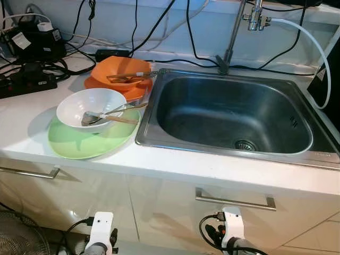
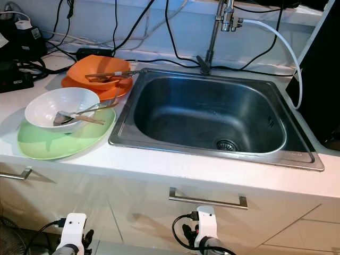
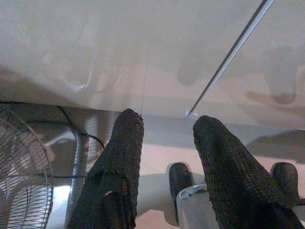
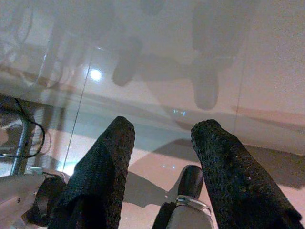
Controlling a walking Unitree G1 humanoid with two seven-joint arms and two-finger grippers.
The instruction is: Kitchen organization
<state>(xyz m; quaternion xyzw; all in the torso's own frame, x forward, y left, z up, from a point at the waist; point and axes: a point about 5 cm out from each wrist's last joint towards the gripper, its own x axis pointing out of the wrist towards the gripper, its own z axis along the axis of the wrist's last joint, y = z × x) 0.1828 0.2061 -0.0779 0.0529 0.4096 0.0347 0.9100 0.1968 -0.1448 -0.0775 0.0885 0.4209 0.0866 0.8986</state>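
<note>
Nothing is in hand yet — both arms hang low in front of the cabinet doors, the left gripper [image 3: 164,143] and the right gripper [image 4: 162,143] each with fingers spread and empty. The dishes sit on the counter just left of the sink [image 1: 159,106]: a white bowl [image 1: 87,103] with a spoon [image 1: 106,116] on a green plate [image 1: 79,143], and behind them an orange bowl [image 1: 119,69] on an orange plate. Best to lift the loose cutlery first — I'd say the bowl could tip otherwise — then move each dish level over the sink rim.
</note>
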